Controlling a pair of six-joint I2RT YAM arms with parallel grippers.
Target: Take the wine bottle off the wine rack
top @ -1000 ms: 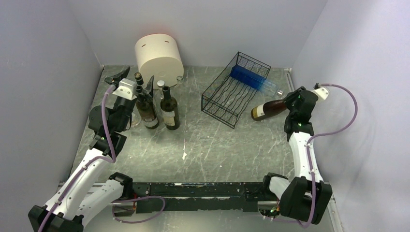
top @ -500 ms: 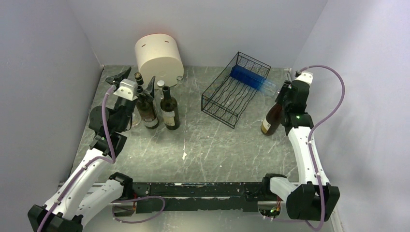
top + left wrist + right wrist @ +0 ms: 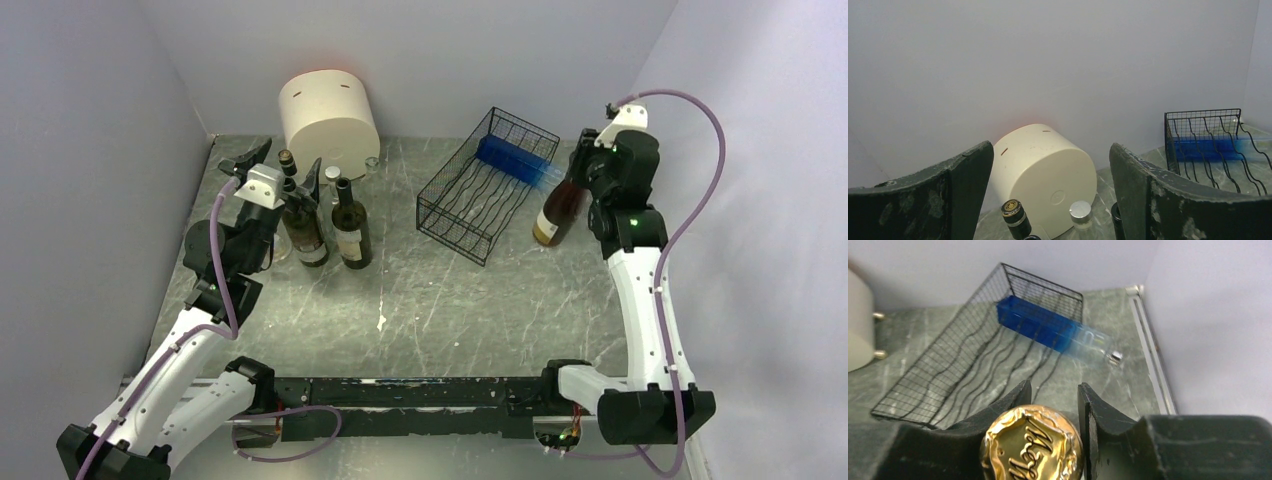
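The right gripper (image 3: 583, 168) is clenched on the neck of a brown wine bottle (image 3: 556, 215), held tilted just right of the black wire rack (image 3: 440, 182), outside it. A blue bottle (image 3: 515, 158) lies in the rack. The left gripper (image 3: 283, 165) gapes wide above standing bottles (image 3: 350, 225).

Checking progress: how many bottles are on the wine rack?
1: a blue bottle lies at the far end of the wine rack. The brown wine bottle is off it, in the right gripper.

brown wine bottle (image 3: 556, 212) tilts just beside the black wine rack (image 3: 466, 205).
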